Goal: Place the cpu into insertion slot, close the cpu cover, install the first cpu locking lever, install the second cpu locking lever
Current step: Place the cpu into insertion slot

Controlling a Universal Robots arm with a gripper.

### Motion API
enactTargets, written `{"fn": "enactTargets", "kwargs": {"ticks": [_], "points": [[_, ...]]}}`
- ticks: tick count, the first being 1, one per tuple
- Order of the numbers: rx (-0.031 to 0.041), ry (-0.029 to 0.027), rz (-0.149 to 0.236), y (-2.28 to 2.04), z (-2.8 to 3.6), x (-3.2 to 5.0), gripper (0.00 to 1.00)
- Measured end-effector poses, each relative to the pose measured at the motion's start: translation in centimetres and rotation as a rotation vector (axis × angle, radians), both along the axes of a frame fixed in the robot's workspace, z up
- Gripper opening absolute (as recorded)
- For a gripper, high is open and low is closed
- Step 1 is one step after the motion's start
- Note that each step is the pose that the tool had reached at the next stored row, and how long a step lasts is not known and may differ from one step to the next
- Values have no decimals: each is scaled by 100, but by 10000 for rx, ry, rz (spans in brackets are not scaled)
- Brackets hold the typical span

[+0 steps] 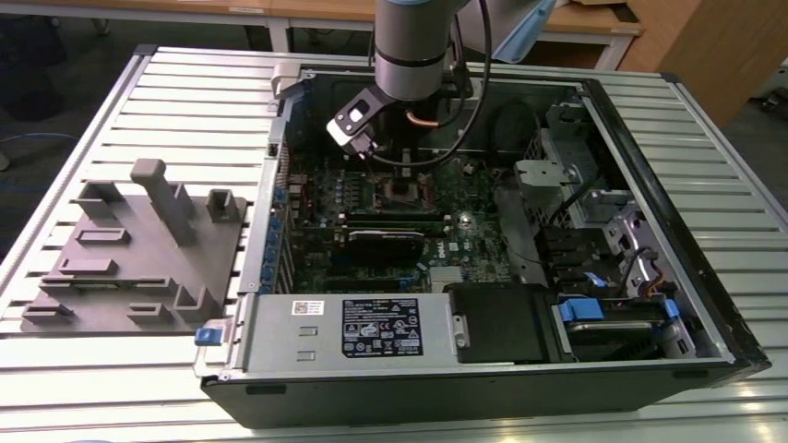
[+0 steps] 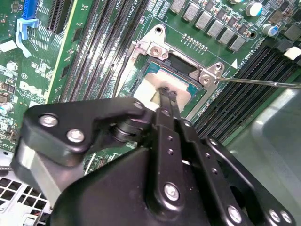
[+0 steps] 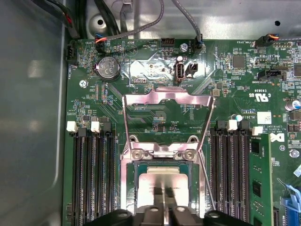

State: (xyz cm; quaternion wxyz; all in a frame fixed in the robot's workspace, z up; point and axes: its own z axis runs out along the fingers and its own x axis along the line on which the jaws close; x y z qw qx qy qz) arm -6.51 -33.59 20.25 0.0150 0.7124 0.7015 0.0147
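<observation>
The cpu (image 3: 162,179) lies flat in the insertion slot (image 3: 128,183), directly under the tips of the gripper (image 3: 163,207). In both wrist views the slim black fingers are drawn narrow, almost together, at the chip's top face (image 2: 175,81). Whether they touch it I cannot tell, and they hold nothing.

The chip looks like a thin, rigid square with a smooth, silvery lid that throws glare. I judge it light, stiff and slippery on top. It is best taken by opposite edges and kept level, because the pin field beneath is probably fragile and a tilted seat could bend it.

Just beyond the gripper, the cpu cover (image 3: 128,117) stands swung open on its hinge. It is a thin stamped-metal frame with a large window, likely springy and sharp-edged, so it is best pushed on its rim.

Close beside the gripper, a fine wire locking lever (image 3: 207,183) runs free of its catch. It seems stiff but elastic and apt to snap back.

Long black memory slots (image 3: 94,179) flank the gripper on both sides, set in the green motherboard (image 3: 235,94). In the exterior view the gripper hangs inside the open computer case (image 1: 689,231), which rests on a ribbed metal surface (image 1: 124,92).
</observation>
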Motion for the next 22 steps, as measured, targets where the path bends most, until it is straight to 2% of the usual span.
{"fn": "enactTargets", "kwargs": {"ticks": [1, 3, 10, 22], "points": [[0, 0, 0, 0, 1, 0, 12], [0, 0, 0, 0, 2, 0, 10], [0, 0, 0, 0, 19, 0, 10], [1, -1, 0, 0, 9, 0, 10]]}}
